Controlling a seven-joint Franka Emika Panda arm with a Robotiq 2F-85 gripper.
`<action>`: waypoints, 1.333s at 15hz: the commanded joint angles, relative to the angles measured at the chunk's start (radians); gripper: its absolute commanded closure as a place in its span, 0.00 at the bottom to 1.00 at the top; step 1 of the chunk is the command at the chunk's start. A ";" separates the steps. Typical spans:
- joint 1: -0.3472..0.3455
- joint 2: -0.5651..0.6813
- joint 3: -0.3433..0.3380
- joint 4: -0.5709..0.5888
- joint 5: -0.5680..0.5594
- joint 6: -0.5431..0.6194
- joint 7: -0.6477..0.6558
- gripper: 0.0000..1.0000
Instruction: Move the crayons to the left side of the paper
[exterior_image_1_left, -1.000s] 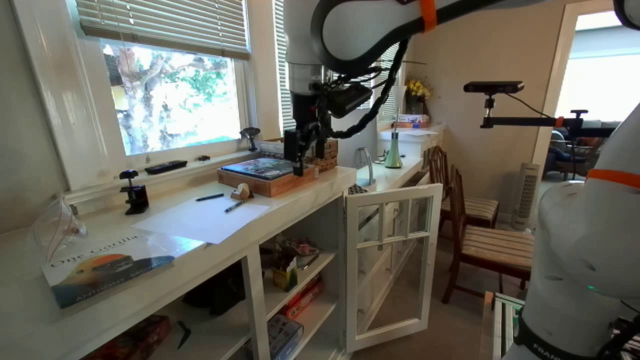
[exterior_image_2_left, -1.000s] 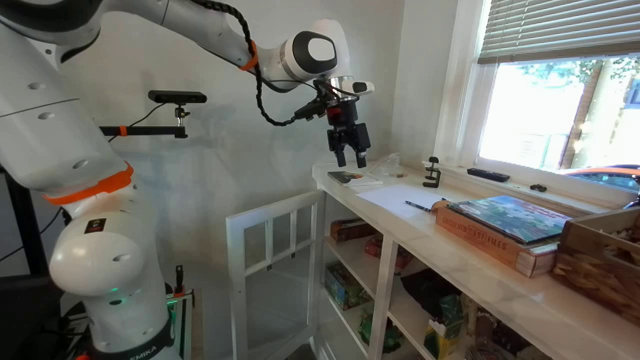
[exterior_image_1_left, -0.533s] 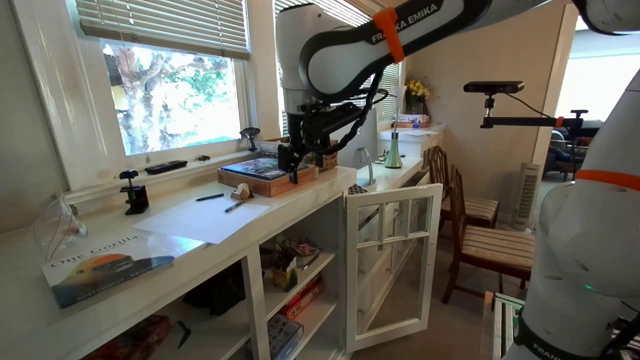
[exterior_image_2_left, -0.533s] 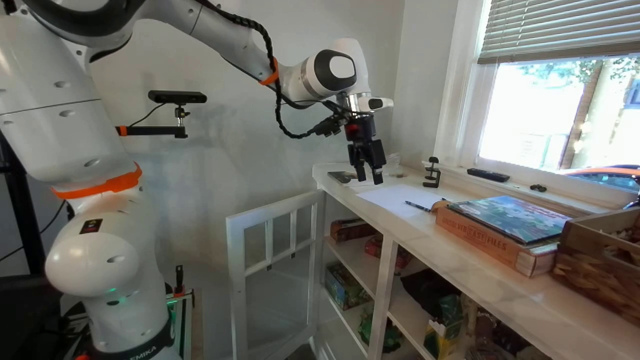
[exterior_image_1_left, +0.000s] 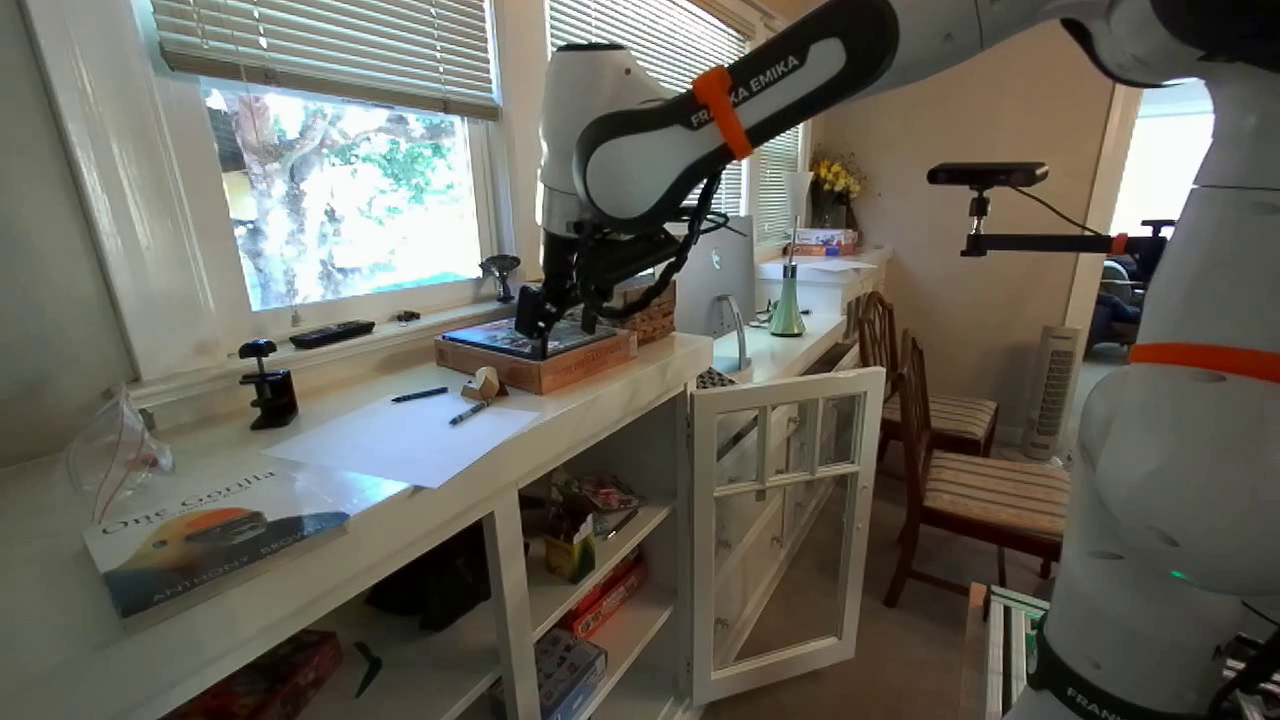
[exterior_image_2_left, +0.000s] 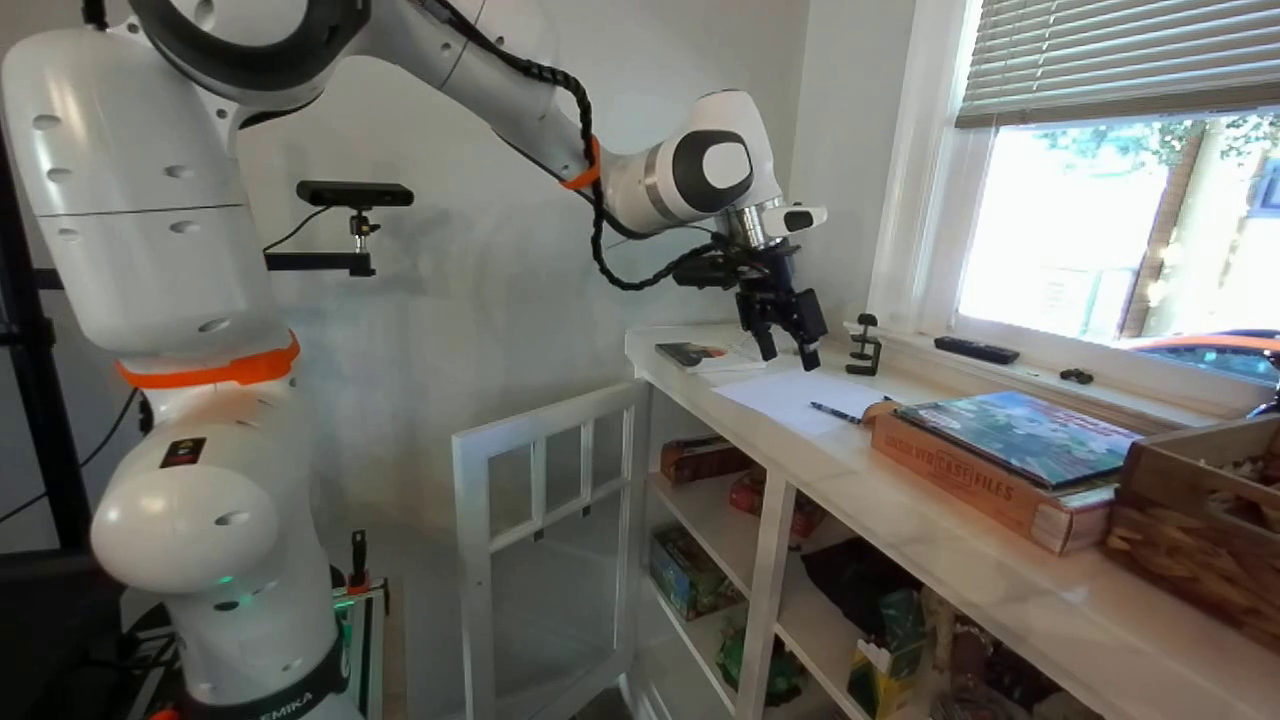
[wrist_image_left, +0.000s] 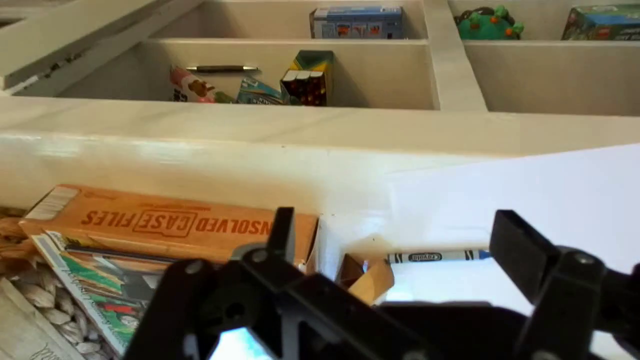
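Crayola crayon (wrist_image_left: 435, 256), pale-wrapped with dark bands and a blue tip, lies on the white paper (exterior_image_1_left: 385, 440), at the end of the sheet nearest the Unsolved Case Files box (exterior_image_2_left: 950, 470). Its blunt end sits by the sheet's edge, just beside a folded piece of brown cardboard (exterior_image_1_left: 485, 384); whether the two touch cannot be told. In an exterior view a dark crayon-shaped stick (exterior_image_1_left: 420, 395) lies closer to the window, by the paper's far edge; whether it rests on the sheet is unclear.

The end effector (exterior_image_2_left: 789, 356) hangs above the tabletop (exterior_image_2_left: 900, 500), leaning a little, its jaws spread wide with nothing in their hold. In the wrist view the crayon shows between the fingers, beyond them.

On the case box lies a flat item with a colourful printed cover (exterior_image_2_left: 1030, 428), and a wooden basket (exterior_image_2_left: 1200, 530) stands just beside the box. Past the paper's opposite end lies the One Gorilla book (exterior_image_1_left: 215, 540), near a clear plastic bag (exterior_image_1_left: 115, 455). A black clamp (exterior_image_1_left: 272, 395) stands upright between paper and windowsill (exterior_image_1_left: 440, 312), where a remote control (exterior_image_1_left: 333, 333) lies. A green-and-yellow carton (wrist_image_left: 315, 70) stands on a shelf below.
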 joint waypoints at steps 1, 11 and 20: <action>0.009 0.073 -0.022 0.054 -0.007 0.040 0.024 0.00; 0.042 0.228 -0.047 0.199 0.037 -0.045 0.279 0.00; 0.087 0.376 -0.085 0.345 0.085 0.010 0.359 0.00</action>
